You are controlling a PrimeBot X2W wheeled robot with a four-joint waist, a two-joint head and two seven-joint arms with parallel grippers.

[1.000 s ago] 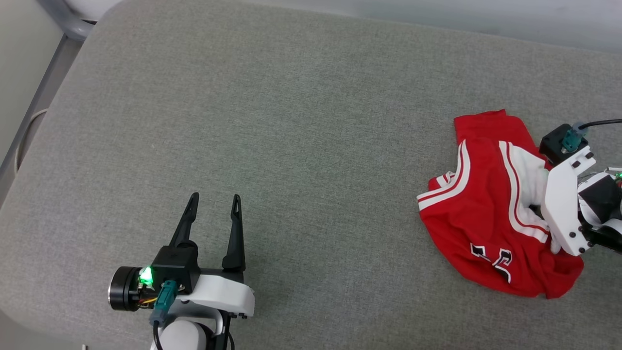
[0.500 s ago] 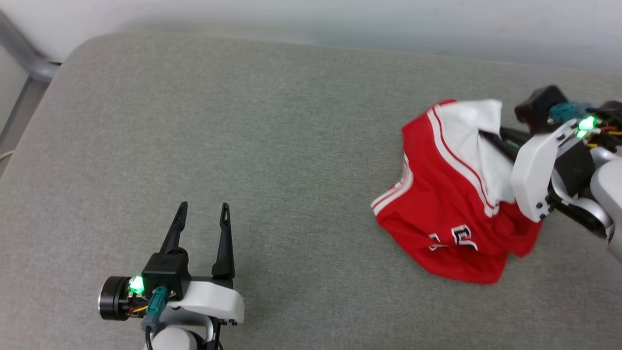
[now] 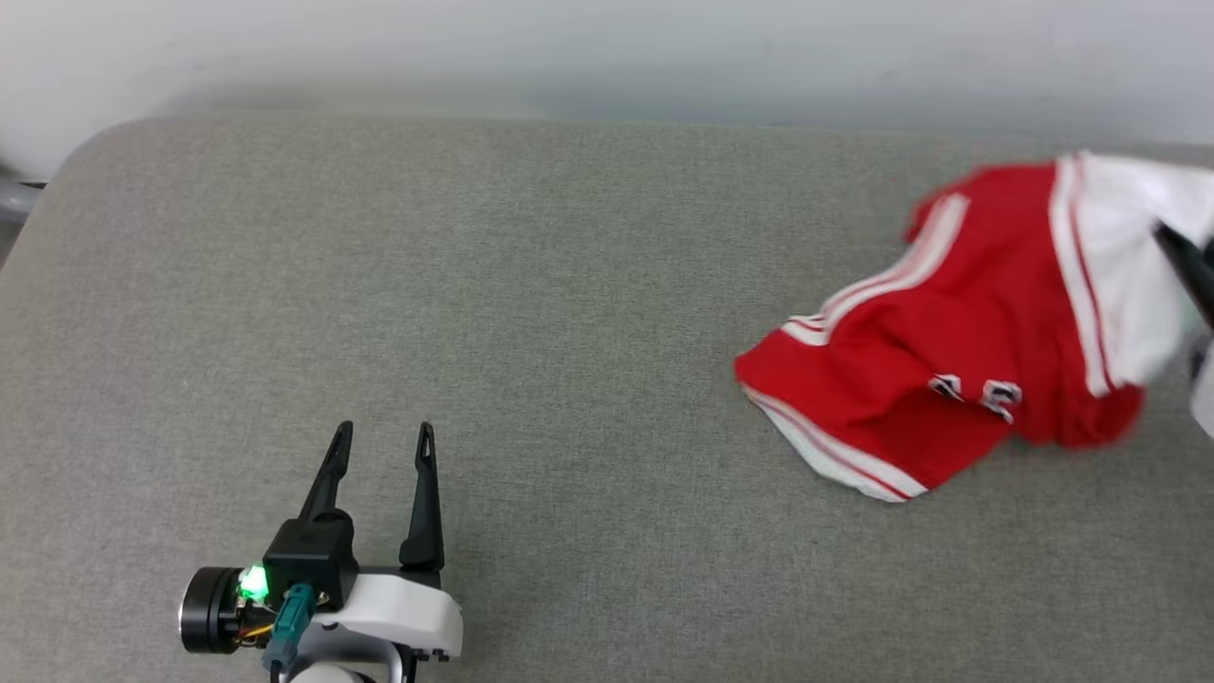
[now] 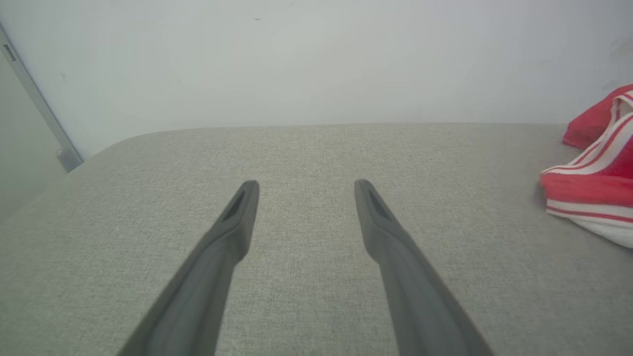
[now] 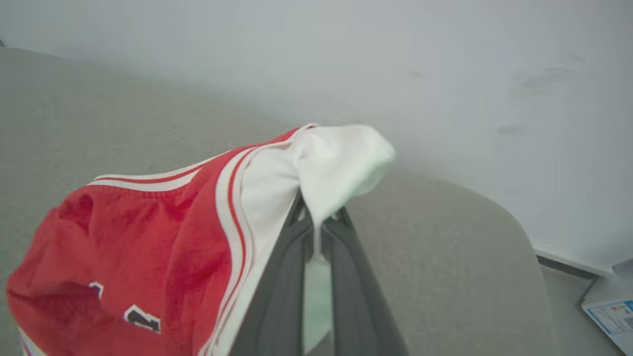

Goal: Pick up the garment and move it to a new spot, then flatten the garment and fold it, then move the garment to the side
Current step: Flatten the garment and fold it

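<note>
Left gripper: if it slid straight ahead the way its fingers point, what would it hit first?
Probably nothing nearby: ahead of the left gripper lies bare grey cushion, then the pale wall beyond its far edge. The garment sits off to its right, outside that line.

Grey fabric-covered surface (image 3: 531, 304) with rounded corners, set against a pale wall (image 3: 607, 47).
A red garment (image 3: 948, 370) with white striped trim lies bunched toward its right side, lower hem touching the fabric, white end raised off it.
</note>
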